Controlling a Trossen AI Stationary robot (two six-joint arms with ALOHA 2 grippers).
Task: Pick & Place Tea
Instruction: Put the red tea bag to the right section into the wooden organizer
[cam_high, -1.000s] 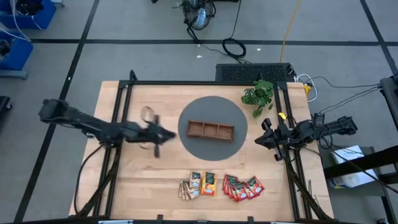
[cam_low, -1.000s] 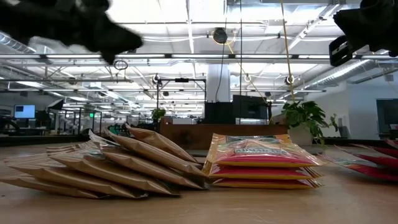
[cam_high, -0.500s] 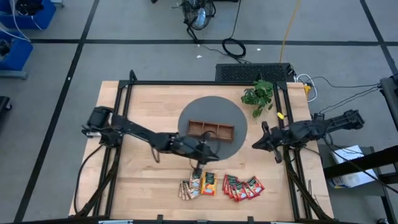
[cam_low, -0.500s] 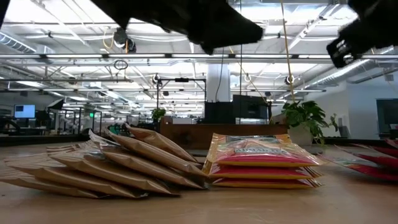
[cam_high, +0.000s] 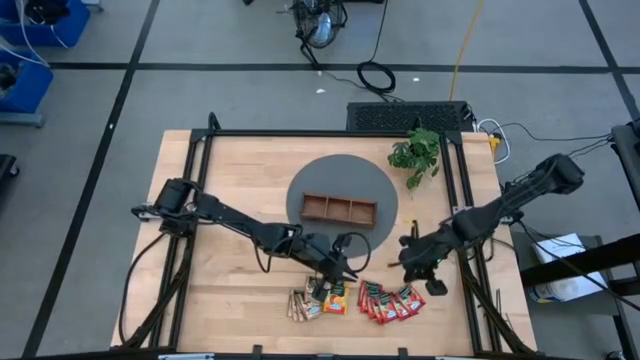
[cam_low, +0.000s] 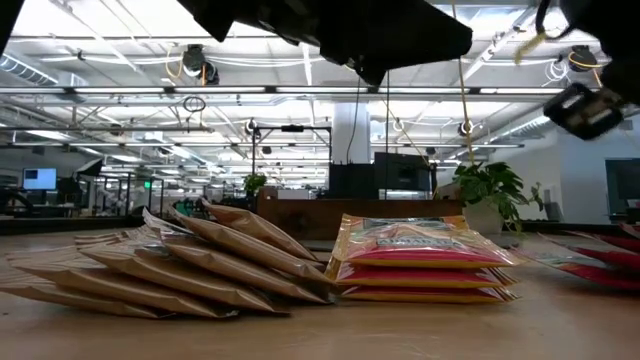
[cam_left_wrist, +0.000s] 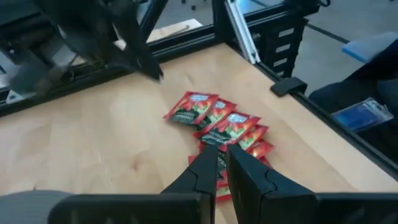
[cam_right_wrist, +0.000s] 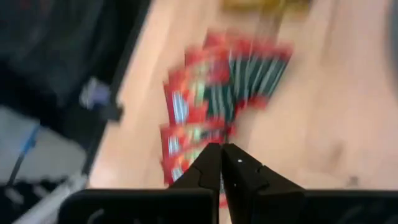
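here both arms hung over the tea at the table's near edge: left gripper (cam_high: 333, 281), fingers together, above the orange sachets (cam_high: 335, 296); right gripper (cam_high: 413, 262), also pinched empty, by the red sachets (cam_high: 390, 301). next, jaws needed parting.

Green-and-tan sachets (cam_high: 300, 305): small flat packets, fanned and overlapping, near the table's front edge.
Orange sachets (cam_high: 335, 296): flat stack, just beside the green-and-tan fan.
Red sachets (cam_high: 390, 301): overlapping fan lying flat, apart from the orange stack, toward the right side.
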